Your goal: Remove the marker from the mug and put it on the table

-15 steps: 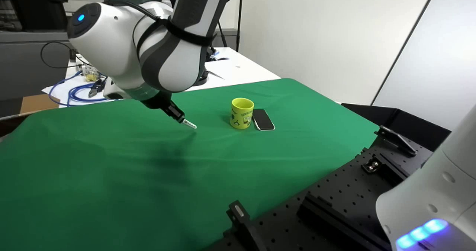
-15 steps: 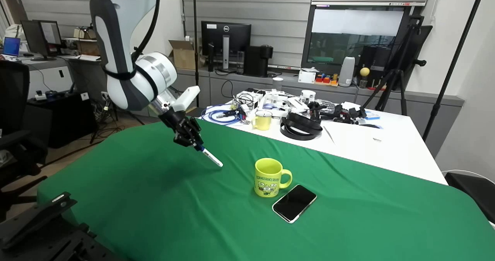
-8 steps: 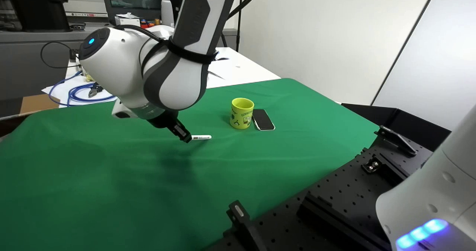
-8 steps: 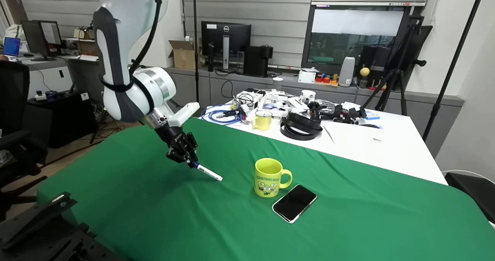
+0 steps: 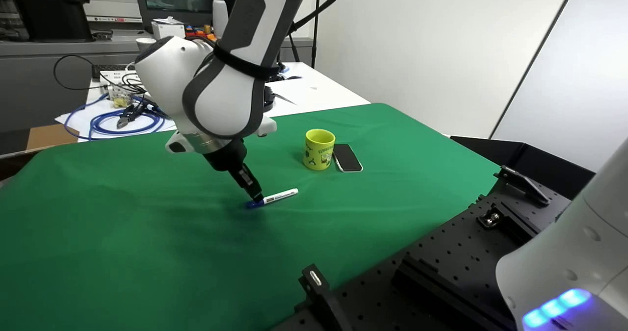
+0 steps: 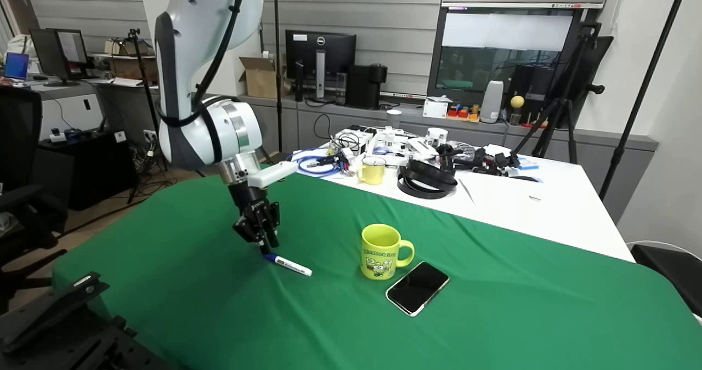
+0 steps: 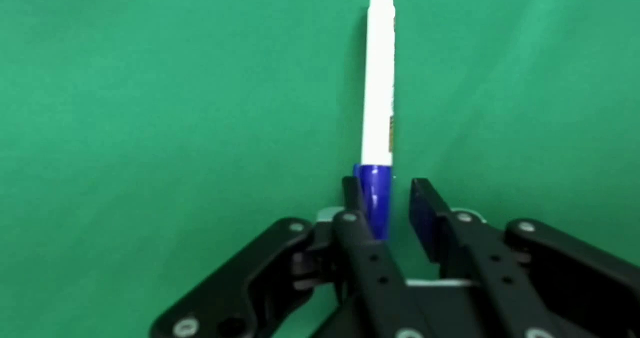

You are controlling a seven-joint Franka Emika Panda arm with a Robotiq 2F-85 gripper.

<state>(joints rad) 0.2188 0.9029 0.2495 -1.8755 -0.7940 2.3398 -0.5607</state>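
The arm point(image 5: 223, 95) is slanted down over the table point(image 5: 319, 223), where the marker point(image 7: 378, 116) is laid near the mug point(image 6: 379, 254); slightly parted jaws are held at the blue cap point(image 7: 378, 198), nothing being gripped.

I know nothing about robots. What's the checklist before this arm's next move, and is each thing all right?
1. Marker out of the mug: ok, it lies apart from it.
2. Marker down on the green table: ok, it looks flat.
3. Gripper open: ok, a gap shows between one finger and the blue cap.
4. Other finger clear of the cap: cannot tell, they overlap in the wrist view.
5. Mug upright: ok.
6. Phone away from the gripper: ok, it lies beyond the mug.
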